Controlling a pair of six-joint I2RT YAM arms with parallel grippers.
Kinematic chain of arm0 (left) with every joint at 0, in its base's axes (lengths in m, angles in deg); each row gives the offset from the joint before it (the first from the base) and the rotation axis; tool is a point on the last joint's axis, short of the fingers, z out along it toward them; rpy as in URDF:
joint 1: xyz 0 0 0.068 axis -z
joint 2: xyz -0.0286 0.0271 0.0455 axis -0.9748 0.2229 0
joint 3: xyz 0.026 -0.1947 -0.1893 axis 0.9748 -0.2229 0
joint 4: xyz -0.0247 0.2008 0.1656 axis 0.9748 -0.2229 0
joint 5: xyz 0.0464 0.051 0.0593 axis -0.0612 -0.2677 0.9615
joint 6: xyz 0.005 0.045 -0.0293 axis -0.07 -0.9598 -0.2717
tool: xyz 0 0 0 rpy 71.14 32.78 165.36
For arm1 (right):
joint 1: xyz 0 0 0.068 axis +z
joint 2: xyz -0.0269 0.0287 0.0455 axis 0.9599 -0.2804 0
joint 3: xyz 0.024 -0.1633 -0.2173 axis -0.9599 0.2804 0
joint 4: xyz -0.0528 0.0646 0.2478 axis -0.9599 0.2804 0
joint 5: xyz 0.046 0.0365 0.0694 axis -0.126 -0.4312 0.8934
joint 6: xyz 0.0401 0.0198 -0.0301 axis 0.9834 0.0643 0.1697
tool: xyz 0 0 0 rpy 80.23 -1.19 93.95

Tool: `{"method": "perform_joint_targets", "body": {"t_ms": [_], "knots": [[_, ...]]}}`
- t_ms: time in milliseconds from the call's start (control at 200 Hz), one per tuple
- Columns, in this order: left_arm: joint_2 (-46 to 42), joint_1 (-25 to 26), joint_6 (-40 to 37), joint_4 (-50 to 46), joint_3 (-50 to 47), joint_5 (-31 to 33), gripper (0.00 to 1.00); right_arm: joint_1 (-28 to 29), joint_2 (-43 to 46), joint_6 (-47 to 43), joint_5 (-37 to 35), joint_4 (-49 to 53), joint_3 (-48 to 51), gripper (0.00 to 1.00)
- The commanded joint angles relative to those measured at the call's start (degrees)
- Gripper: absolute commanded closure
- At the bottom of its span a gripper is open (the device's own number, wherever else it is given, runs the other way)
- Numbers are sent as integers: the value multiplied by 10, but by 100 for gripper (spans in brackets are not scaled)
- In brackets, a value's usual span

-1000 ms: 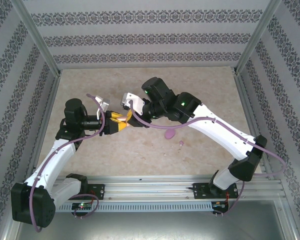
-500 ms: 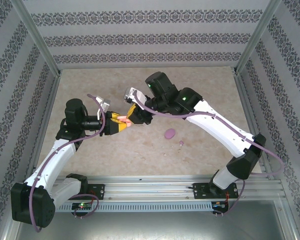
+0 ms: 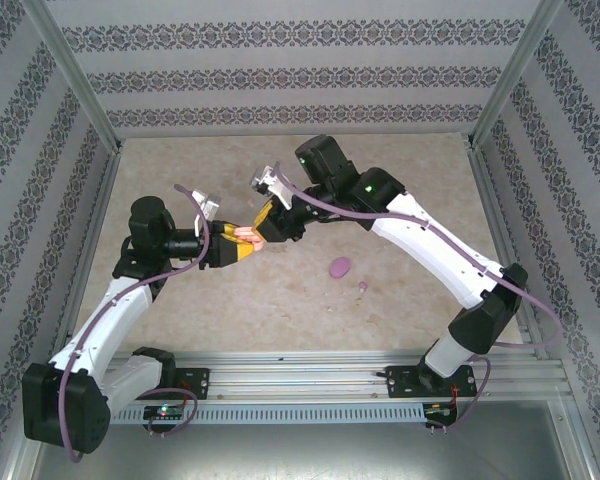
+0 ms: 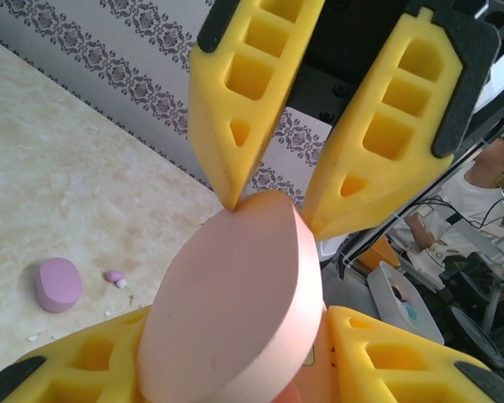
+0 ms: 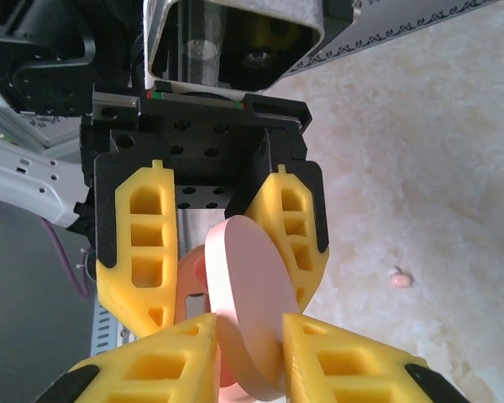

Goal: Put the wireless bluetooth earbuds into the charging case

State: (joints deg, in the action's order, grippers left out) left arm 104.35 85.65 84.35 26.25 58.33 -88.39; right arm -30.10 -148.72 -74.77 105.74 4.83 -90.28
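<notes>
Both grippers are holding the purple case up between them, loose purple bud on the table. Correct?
No: the one held up between the left gripper and right gripper is the pink case, as the left wrist view shows. The purple case lies on the table, near the loose purple bud.

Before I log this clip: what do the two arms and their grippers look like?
The left arm and right arm have white links, bulky black joints, a purple cable looping along each, green lights on the right arm. The left gripper and right gripper have black bodies with yellow wedge-shaped fingers moulded with open pockets.
</notes>
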Motion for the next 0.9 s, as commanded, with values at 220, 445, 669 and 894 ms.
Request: {"method": "perform_joint_targets", "body": {"t_ms": [220,445,669,894], "knots": [[-8,24,34,127,33,-101,58,-36,-41,50,-57,-58,1,75],[0,24,36,134,38,-101,58,-43,-39,65,-32,-67,18,73],[3,24,26,146,36,-79,58,-50,-30,85,61,-83,42,82],[-6,23,-22,123,37,-52,52,-49,-10,74,14,-78,46,100]]}}
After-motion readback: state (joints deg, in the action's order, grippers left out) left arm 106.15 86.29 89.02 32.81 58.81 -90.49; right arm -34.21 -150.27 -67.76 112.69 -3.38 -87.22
